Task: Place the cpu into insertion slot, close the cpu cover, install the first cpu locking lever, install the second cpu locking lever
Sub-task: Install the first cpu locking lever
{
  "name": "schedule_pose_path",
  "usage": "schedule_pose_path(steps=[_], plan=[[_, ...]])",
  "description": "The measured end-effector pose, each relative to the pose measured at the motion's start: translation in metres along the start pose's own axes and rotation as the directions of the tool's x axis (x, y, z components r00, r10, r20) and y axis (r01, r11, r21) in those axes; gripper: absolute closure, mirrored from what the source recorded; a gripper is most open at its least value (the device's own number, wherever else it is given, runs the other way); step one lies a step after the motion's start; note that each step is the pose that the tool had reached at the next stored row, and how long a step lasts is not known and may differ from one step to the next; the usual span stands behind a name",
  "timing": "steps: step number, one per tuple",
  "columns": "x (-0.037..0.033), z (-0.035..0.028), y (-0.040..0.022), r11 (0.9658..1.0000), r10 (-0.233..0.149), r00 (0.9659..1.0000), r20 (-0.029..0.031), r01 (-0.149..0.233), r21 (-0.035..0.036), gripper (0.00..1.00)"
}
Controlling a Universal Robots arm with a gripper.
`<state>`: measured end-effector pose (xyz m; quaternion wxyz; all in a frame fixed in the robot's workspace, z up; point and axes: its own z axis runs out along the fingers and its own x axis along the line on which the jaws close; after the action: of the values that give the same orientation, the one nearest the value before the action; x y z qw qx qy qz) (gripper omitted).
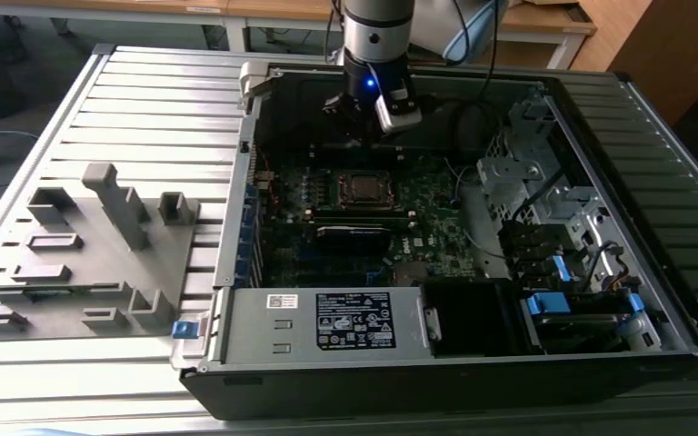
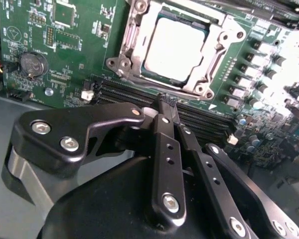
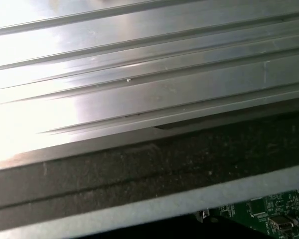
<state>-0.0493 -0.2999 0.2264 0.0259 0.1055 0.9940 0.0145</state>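
- The cpu (image 2: 175,49) sits seated in the insertion slot (image 2: 134,74), upper centre of the second wrist view; in the exterior view it shows as a pale square at frame centre, on the green motherboard (image 2: 65,59).
- The cpu cover (image 2: 220,46) appears as a silvery frame lying around the chip (whether fully pressed down I cannot tell).
- The gripper (image 2: 167,102) lies directly below the socket in the second wrist view, fingers together and holding nothing, tips over the black memory slots (image 2: 209,122).
- Fingers run straight up the frame toward the socket's lower edge; near, not touching.
- In the exterior view the arm (image 1: 373,36) hangs vertical at upper centre, over the open computer case (image 1: 640,109), wrist above the socket.
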Motion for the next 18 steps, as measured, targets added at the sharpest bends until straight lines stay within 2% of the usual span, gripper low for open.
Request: schedule_pose_path(steps=[13, 18], plan=[[-0.0030, -0.0002, -0.0140, 1.0000, -0.002, 1.0000, 0.0001, 0.002, -0.0001, 0.89], [-0.0037, -0.0002, -0.0173, 1.0000, -0.003, 1.0000, 0.0006, 0.003, 0.0029, 0.89]])
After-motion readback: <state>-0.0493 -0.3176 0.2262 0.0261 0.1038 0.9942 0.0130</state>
